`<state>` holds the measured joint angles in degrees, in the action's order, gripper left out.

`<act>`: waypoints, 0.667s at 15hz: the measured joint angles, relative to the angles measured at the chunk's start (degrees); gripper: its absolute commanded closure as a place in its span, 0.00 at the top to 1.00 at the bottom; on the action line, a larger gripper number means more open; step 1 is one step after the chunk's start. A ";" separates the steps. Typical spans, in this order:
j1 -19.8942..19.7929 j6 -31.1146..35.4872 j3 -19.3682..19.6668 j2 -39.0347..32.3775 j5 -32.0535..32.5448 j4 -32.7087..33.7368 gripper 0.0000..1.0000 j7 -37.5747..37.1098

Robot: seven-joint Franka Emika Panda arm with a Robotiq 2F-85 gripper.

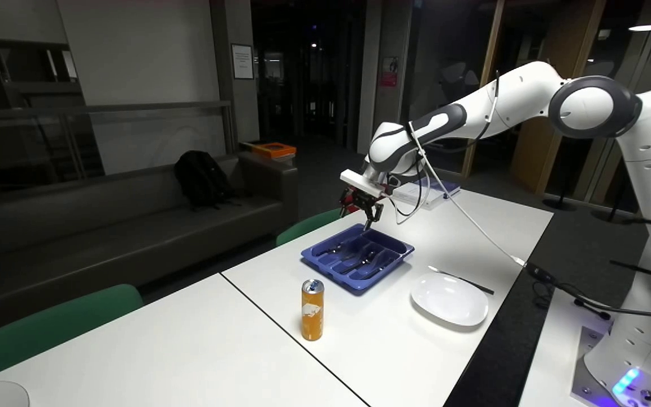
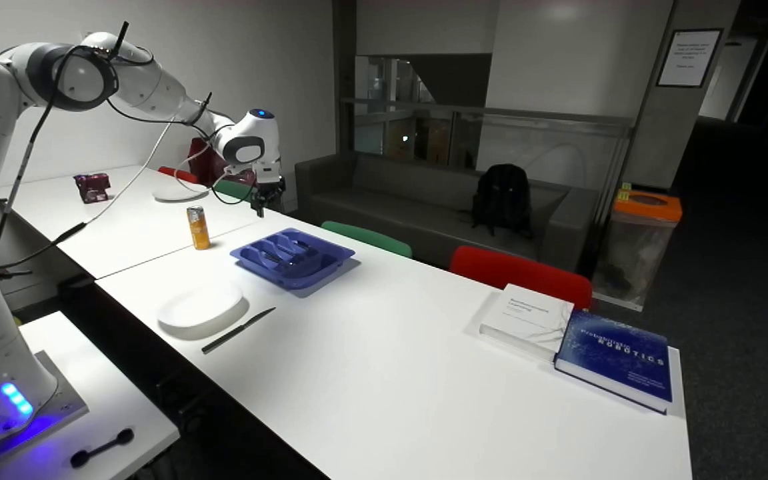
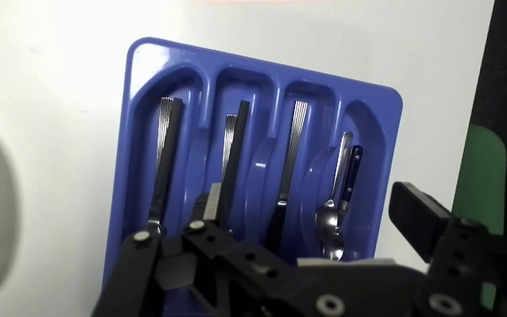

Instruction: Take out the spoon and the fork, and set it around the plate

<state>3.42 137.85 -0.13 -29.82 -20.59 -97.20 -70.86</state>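
Black gripper (image 3: 313, 200) poised over a blue plastic cutlery tray (image 3: 381, 101)

Its jaws stand wide apart, nothing between them. Lowered like this, they might hit the tray's walls and shove it. At the wrist view's right, a small polished steel spoon (image 3: 335, 181) lies close beside a navy riveted handle (image 3: 351, 176), so one pinch could lift both; slick metal might also swivel in the grip. I cannot tell which handle is a fork's, since the gripper hides most other ends, so a wrong pick is possible. In an exterior view, left and just below mid-height, the smooth white shallow plate (image 2: 201, 307) has a black-handled knife (image 2: 227, 337) just beside it, which a low approach might nudge.

The tray is glossy, its compartments curved; ribbed steel handles (image 3: 229, 134) lie beside flat black handles (image 3: 237, 149). The desk (image 2: 424, 400) is plain white.
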 measured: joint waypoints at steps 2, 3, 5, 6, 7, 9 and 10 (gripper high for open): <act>0.93 0.03 1.58 -0.36 1.29 0.00 1.00 -4.51; 1.26 0.03 2.31 -0.71 2.12 0.00 1.00 -6.52; 1.49 0.00 3.32 -1.74 3.97 0.02 1.00 -9.43; 1.49 -0.12 3.67 -2.36 4.81 0.14 1.00 -10.28; 1.48 -0.39 3.92 -3.13 5.27 0.32 1.00 -10.75; 1.43 -1.20 4.15 -4.93 5.47 1.18 1.00 -10.93; 1.42 -1.50 4.15 -5.89 5.47 1.71 1.00 -10.93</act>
<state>4.84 136.35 4.01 -35.71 -15.12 -95.49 -81.80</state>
